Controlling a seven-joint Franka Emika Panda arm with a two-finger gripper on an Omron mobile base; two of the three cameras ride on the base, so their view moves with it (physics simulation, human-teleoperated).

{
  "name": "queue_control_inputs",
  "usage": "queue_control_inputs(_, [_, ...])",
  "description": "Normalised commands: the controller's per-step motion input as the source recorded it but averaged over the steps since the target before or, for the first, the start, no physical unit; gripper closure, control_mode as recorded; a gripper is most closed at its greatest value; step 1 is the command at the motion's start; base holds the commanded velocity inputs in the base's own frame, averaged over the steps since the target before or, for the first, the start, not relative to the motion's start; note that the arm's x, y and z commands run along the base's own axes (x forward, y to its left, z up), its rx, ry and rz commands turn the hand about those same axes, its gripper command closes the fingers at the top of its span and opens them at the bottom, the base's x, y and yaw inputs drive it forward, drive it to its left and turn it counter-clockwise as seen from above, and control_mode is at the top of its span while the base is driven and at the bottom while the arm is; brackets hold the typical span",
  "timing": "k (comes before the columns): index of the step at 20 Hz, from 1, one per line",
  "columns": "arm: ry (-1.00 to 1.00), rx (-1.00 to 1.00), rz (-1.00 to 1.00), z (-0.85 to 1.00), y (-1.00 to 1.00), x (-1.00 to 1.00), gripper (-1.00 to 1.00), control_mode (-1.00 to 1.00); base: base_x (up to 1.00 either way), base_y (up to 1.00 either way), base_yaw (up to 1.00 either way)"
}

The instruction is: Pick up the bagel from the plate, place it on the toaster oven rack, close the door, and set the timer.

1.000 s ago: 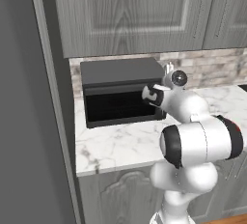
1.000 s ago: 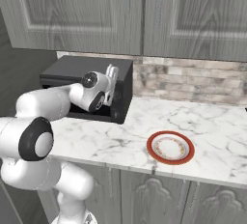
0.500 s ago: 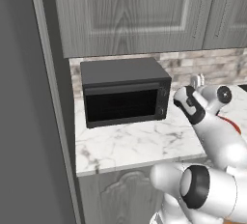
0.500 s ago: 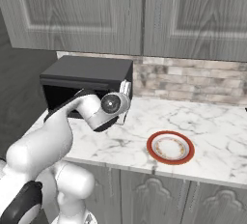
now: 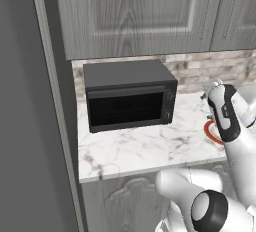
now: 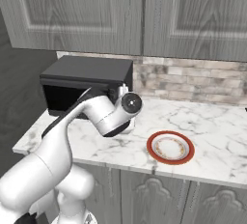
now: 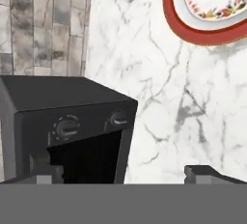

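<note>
Hand view, plate (image 7: 212, 13) well beyond open hand (image 7: 123, 174)

In the left base view the arm covers most of the plate (image 5: 209, 130), leaving a thin red arc, and in the hand view the plate runs off the top and right edges. The toaster oven (image 7: 67, 126) is cut off at the hand view's bottom and left. The two knobs (image 7: 67, 127) are too blurred to read.
</note>
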Motion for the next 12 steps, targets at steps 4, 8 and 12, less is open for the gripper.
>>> queue_control_inputs(4, [0.33, -0.01, 0.45, 0.63, 0.0, -0.26, -1.0, -1.0, 0.0, 0.0, 0.0])
queue_control_inputs(8, [0.12, -0.12, 0.45, -0.04, 0.0, -0.56, -1.0, -1.0, 0.0, 0.0, 0.0])
queue_control_inputs(12, [-0.24, -0.11, 0.26, -0.33, 0.0, -0.79, -1.0, -1.0, 0.0, 0.0, 0.0])
